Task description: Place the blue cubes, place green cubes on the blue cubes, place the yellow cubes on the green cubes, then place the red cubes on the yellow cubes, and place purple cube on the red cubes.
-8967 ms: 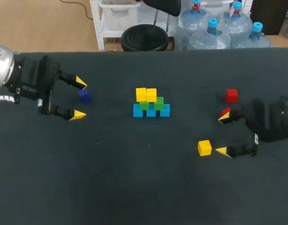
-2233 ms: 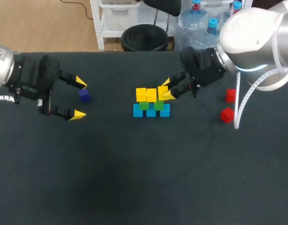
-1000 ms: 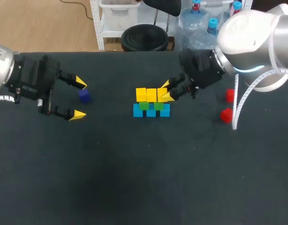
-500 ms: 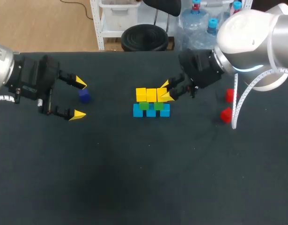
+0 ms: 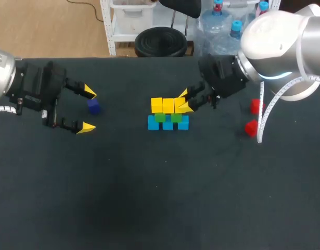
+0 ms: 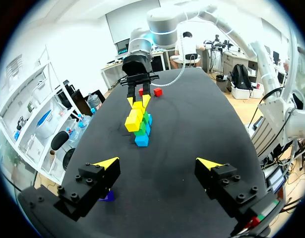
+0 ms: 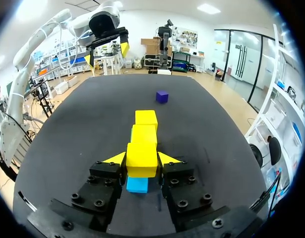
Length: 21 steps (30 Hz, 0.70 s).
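The stack (image 5: pixel 167 115) sits mid-table: three blue cubes (image 5: pixel 167 124) in a row, two green cubes (image 5: pixel 160 117) on top, and two yellow cubes (image 5: pixel 162 104) on the greens. The right gripper (image 5: pixel 184 100) is at the stack's right end, pinching a third yellow cube (image 7: pixel 141 157) from both sides, just above the green there. Two red cubes (image 5: pixel 250 127) lie well right of the stack, with a small gap between them. The purple cube (image 5: pixel 93 107) is well left of the stack, by the left gripper (image 6: pixel 157 162), whose fingers are spread wide. The table (image 5: pixel 160 198) has its far edge well behind the stack and a broad stretch of dark cloth on the near side.
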Tool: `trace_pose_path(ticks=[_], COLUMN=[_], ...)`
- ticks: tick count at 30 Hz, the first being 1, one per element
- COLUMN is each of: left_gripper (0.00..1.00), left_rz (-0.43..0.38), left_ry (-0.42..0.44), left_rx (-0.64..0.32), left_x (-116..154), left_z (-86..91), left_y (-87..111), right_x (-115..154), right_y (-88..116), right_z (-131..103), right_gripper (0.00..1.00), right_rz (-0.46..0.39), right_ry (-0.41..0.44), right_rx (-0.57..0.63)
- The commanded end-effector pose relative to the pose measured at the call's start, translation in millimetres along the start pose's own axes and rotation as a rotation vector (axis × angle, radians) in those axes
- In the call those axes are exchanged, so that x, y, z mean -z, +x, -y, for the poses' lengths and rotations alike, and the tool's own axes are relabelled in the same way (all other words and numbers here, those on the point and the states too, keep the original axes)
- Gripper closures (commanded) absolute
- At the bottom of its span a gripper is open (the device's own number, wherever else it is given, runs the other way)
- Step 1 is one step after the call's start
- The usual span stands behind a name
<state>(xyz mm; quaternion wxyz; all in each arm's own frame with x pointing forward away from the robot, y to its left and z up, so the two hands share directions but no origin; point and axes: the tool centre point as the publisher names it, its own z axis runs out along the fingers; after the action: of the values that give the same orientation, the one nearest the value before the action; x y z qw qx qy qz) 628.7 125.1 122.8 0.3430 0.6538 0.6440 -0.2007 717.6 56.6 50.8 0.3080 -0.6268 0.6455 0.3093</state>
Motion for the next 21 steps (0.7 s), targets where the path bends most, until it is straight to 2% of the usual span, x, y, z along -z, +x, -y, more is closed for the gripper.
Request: trace_pose_path(ticks=[1, 3, 6, 8, 16, 19, 21], left_gripper=[0.00, 0.00, 0.00, 0.00, 0.00, 0.00, 0.00], left_rz=[0.006, 0.006, 0.006, 0.006, 0.006, 0.006, 0.006], left_ry=[-0.003, -0.003, -0.003, -0.003, -0.003, -0.003, -0.003], left_rx=[-0.003, -0.003, -0.003, -0.003, -0.003, -0.003, -0.003], left_x=[0.4, 0.4, 0.4, 0.4, 0.4, 0.4, 0.4], left_z=[0.8, 0.8, 0.8, 0.8, 0.8, 0.8, 0.8], left_y=[1.6, 1.6, 1.6, 1.6, 1.6, 1.6, 1.6], right_x=[-0.6, -0.9, -1.2, -1.6, -2.2, -2.4, -2.4], right_y=[0.5, 0.6, 0.6, 0.6, 0.4, 0.5, 0.6], right_z=[1.3, 1.3, 1.2, 1.0, 0.7, 0.9, 0.8], right_gripper=[1.00, 1.00, 0.88, 0.84, 0.79, 0.72, 0.71], right_rz=[0.003, 0.002, 0.002, 0.002, 0.002, 0.002, 0.002], right_ry=[-0.003, -0.005, -0.006, -0.007, -0.007, -0.007, -0.007], right_rx=[0.002, 0.003, 0.004, 0.003, 0.002, 0.002, 0.001])
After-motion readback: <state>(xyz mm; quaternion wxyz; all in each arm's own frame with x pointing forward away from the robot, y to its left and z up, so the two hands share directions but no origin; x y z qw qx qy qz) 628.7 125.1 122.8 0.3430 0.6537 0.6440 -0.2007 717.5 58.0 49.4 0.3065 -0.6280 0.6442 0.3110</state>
